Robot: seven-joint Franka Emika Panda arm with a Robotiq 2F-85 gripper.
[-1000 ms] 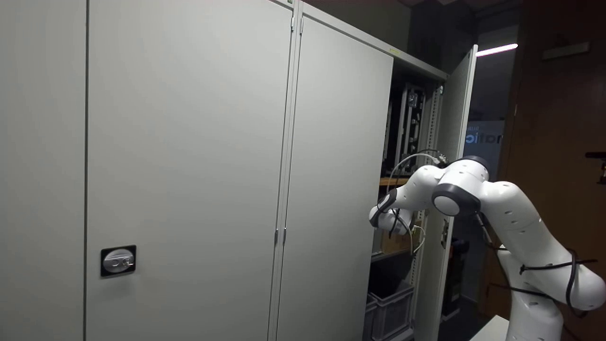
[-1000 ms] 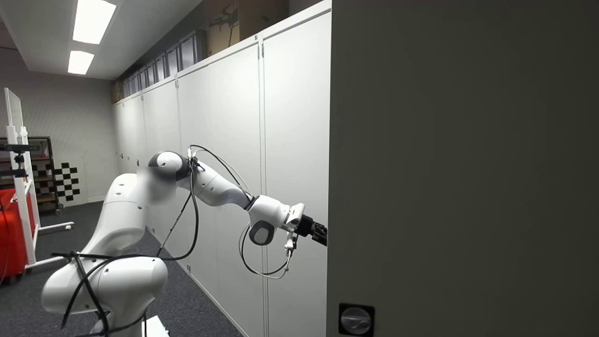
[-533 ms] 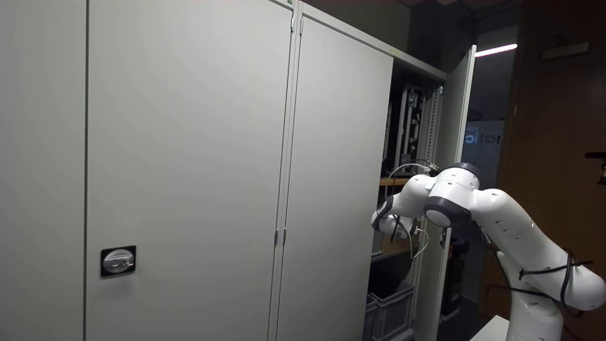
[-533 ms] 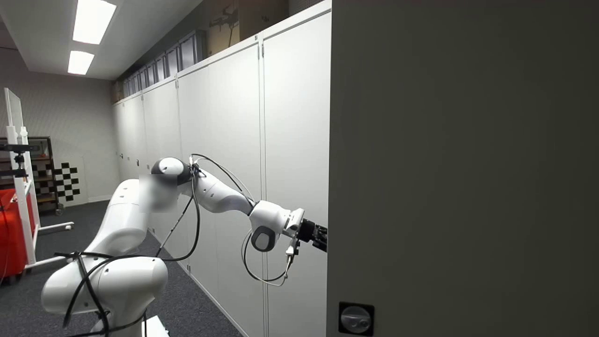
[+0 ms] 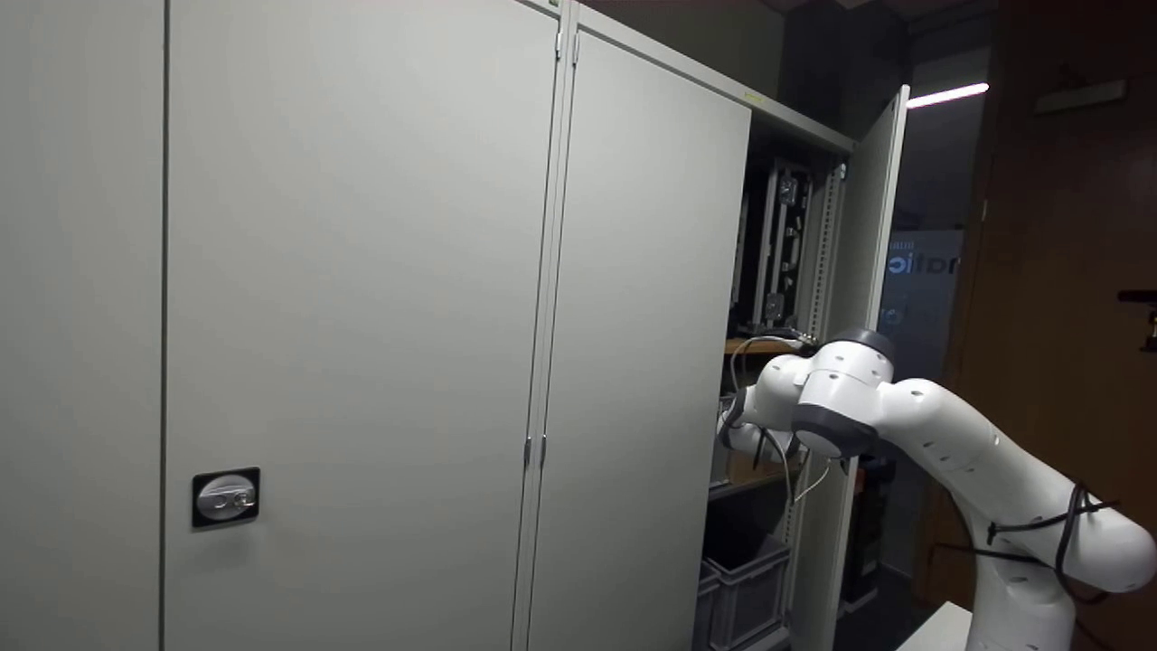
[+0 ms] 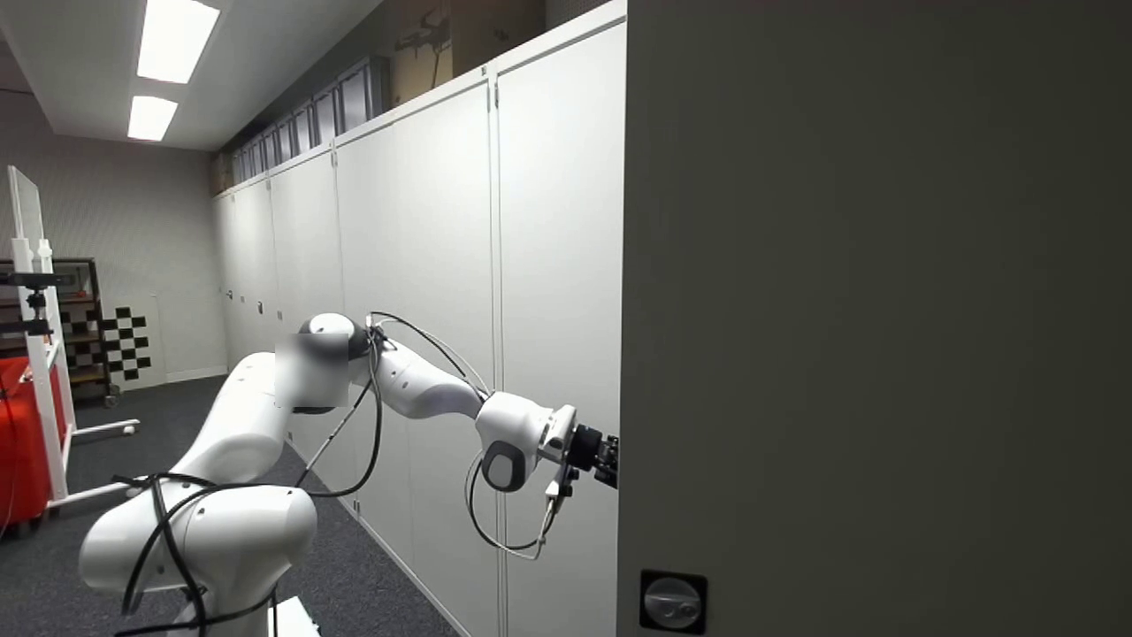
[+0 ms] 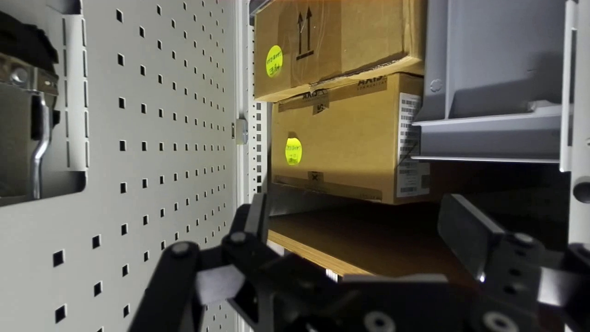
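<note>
Wrist view | gripper (image 7: 356, 212) spread | perforated door (image 7: 152, 162) (jutting outward): long axis upright

Ceiling lights (image 6: 178, 40) blaze over dark carpet (image 6: 371, 584)! And closed white cabinets (image 6: 433, 230) run toward the back wall (image 6: 172, 239), chequered panel (image 6: 126, 345) near it

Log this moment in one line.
black two-finger gripper: open, empty | beside: perforated grey metal cabinet door | beyond: stacked brown cardboard boxes
</note>
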